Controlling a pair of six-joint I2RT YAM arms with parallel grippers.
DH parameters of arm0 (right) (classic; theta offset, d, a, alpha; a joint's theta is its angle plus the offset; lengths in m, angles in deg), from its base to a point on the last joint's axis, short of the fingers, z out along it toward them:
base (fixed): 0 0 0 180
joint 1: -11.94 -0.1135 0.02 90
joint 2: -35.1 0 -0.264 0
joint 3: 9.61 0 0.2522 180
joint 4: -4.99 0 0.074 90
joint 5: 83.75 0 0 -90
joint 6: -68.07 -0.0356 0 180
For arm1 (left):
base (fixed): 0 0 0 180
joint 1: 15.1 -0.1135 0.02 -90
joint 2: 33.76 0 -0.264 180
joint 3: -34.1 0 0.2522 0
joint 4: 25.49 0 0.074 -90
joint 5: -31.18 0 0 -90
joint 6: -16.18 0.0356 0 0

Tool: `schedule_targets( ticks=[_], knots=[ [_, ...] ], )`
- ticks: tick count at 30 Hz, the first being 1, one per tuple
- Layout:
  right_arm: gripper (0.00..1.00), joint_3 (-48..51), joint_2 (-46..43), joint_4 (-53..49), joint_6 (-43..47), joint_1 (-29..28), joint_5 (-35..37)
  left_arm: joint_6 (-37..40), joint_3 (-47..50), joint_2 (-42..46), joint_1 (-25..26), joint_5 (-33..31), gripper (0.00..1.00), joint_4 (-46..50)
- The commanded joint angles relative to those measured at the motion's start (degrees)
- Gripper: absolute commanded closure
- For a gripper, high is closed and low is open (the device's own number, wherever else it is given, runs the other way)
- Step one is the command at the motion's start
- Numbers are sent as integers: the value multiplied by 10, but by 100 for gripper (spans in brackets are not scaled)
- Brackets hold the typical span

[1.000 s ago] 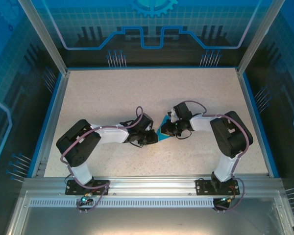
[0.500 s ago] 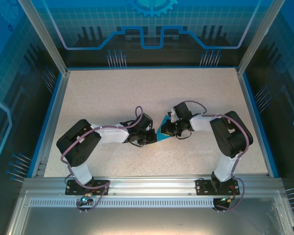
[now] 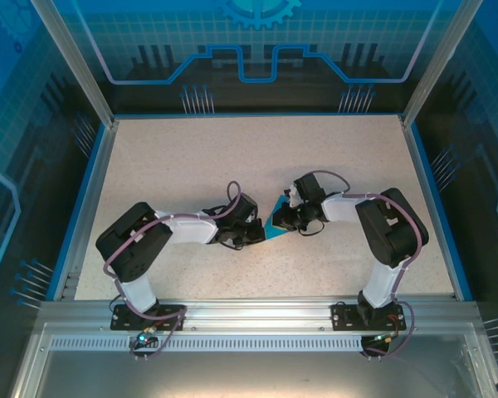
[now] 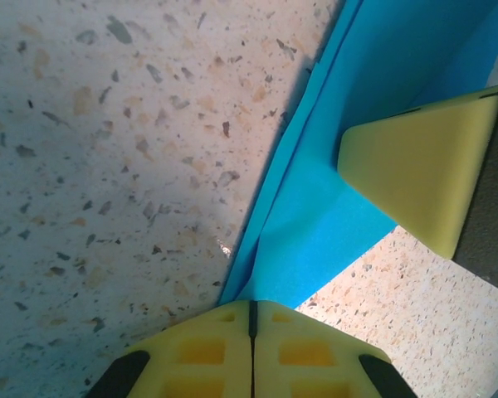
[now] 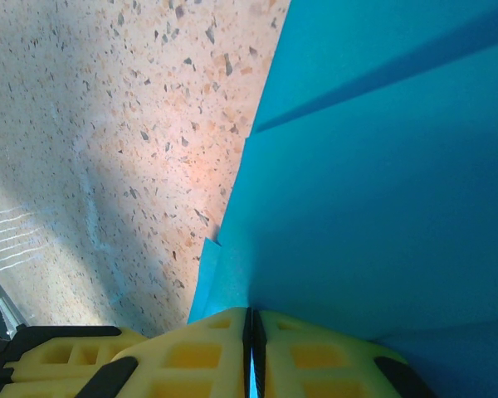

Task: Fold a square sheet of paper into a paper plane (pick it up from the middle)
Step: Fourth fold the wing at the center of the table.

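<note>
From above, left pincer [image 3: 256, 235] and right pincer [image 3: 280, 220] meet mid-desk [image 3: 191, 157], with the blue paper [image 3: 274, 224] a mere sliver between them. The wrist cameras get closer: left pincer clenched on the folded paper's tip, right pincer resting on a layered edge, creases plain.

- No legible words, numbers or brand marks in any view.
- Far wall panel [image 3: 332, 50]: a printed gear emblem [image 3: 262, 10] and circuit-style lines, without lettering.

paper [image 3: 274, 223] on table [image 3: 191, 157], seemingly near centre
</note>
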Motion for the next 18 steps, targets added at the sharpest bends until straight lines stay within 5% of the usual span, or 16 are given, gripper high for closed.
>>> schedule_targets(
  ticks=[1, 18],
  knots=[
    [87, 16, 39, -45, 3, 8, 74, -15, 34, 11, -12, -30, 92, 41],
    [87, 12, 39, -46, 3, 10, 70, -12, 40, 100, -17, 13, 90, -9]
  ],
)
